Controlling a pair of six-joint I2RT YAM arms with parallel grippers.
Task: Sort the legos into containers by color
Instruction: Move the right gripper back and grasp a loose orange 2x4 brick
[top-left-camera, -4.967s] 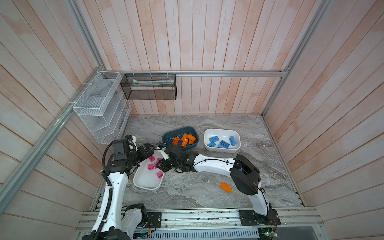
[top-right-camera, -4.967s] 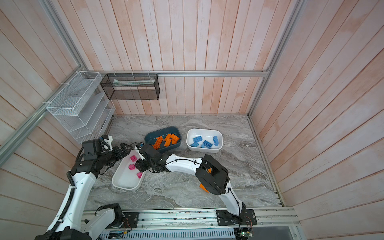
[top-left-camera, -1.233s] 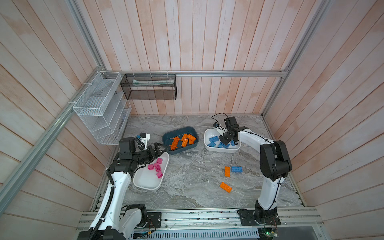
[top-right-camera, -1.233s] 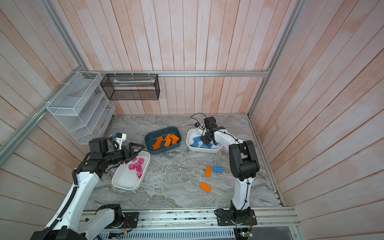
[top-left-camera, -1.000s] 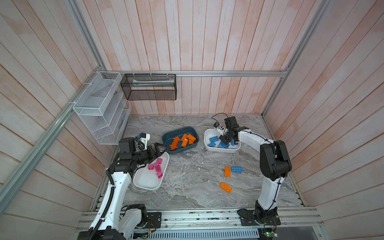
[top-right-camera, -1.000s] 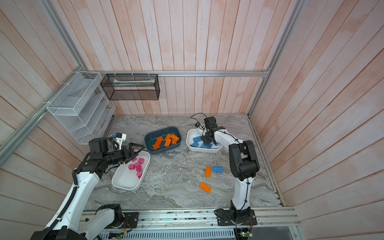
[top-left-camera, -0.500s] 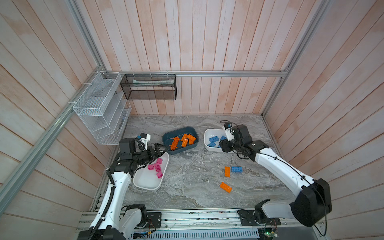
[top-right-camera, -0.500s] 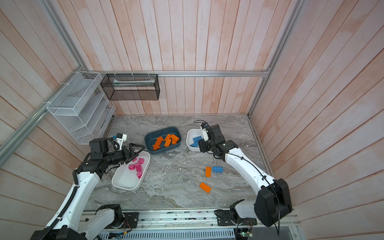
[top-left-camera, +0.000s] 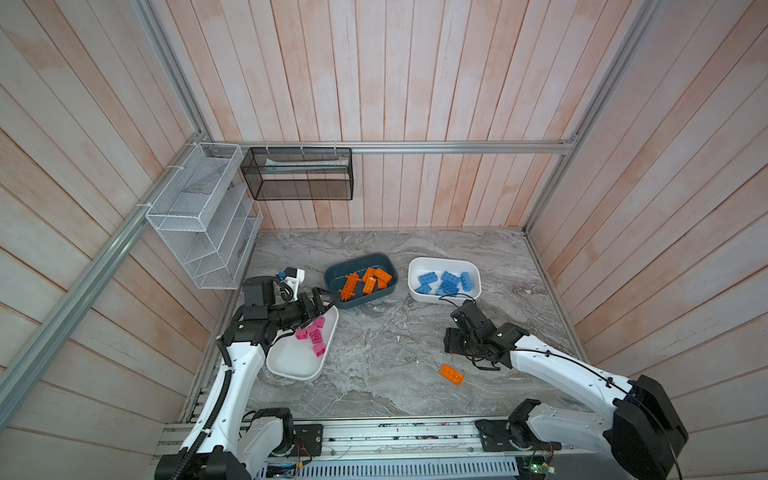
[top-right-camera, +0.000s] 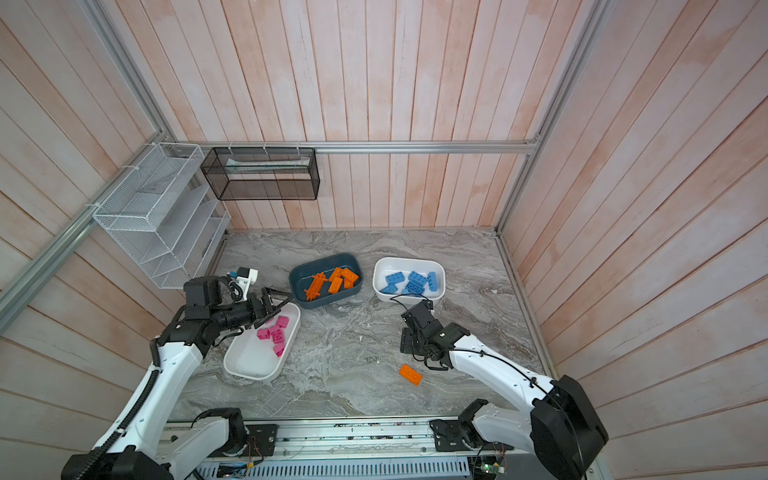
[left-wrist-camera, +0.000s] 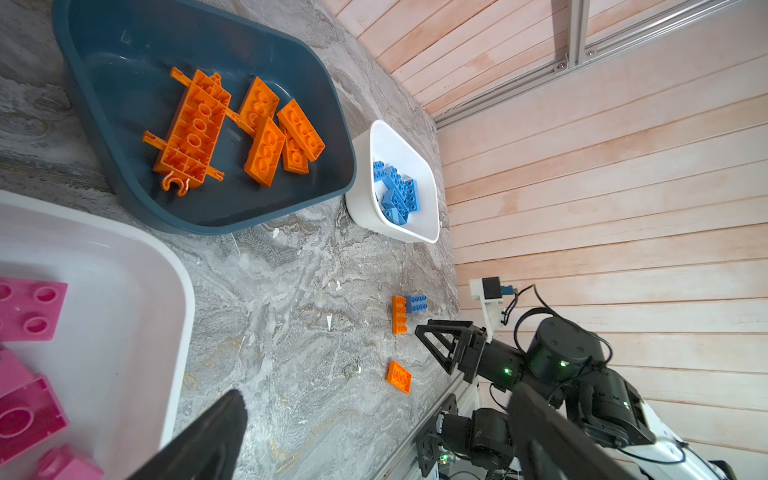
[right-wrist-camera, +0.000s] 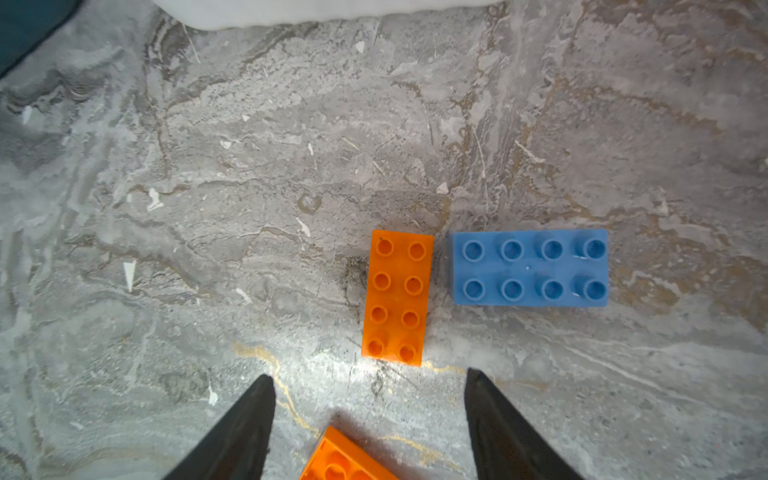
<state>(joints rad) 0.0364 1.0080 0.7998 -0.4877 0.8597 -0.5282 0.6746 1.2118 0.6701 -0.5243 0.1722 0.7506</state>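
Here, the right gripper (right-wrist-camera: 368, 376), jaws spread and empty, hovers close to an orange brick (right-wrist-camera: 397, 297) lying on the marble table (right-wrist-camera: 208, 208) just beside a blue brick (right-wrist-camera: 530, 268), so near that the closing jaws might snag both and mix colours.

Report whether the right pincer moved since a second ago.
Yes. The right pincer pulled back from the white tub of blue bricks toward the front rail.

White wire-mesh rack (top-left-camera: 203, 224) and black mesh basket (top-left-camera: 297, 174) on plank walls (top-left-camera: 415, 83) above grey marbled tabletop (top-left-camera: 382, 353).
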